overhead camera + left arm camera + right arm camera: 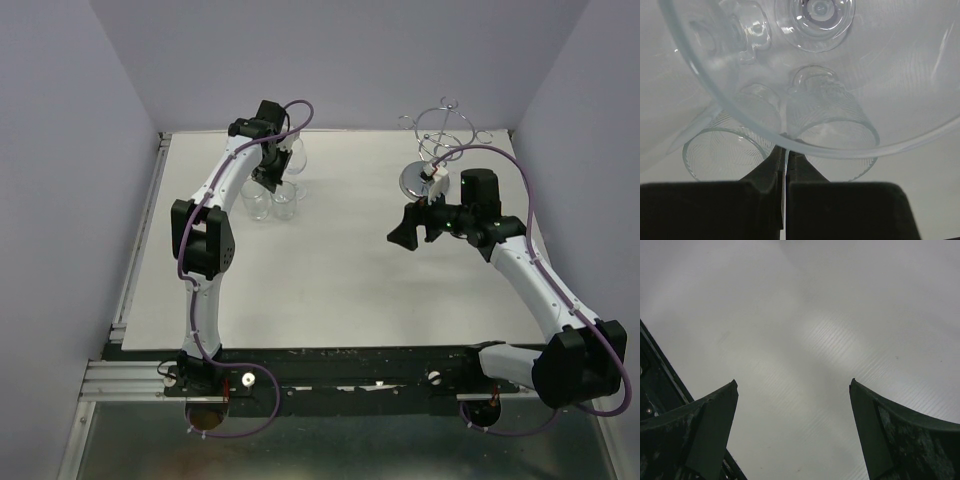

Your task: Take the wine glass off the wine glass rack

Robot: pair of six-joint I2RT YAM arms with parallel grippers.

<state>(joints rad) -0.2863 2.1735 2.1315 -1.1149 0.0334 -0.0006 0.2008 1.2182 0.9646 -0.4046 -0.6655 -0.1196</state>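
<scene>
The left gripper (785, 155) is closed on the rim of the glass (840, 75) near the table's far-left corner, beside other glasses (270, 200). The rack (440, 130) at the far-right edge looks bare; only releasing seems left. The right gripper (792, 425) is wide open and holds nothing.

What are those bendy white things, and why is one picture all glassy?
They are two robot arms bolted to a table. One camera looks down from above; each wrist carries a small camera too. The left gripper pinches the rim of a wine glass, so its camera looks right through the bowl. Other glasses are on the table beneath. The right gripper is open, holding nothing, and sees only table. Far back stands the shiny wine glass rack.
</scene>
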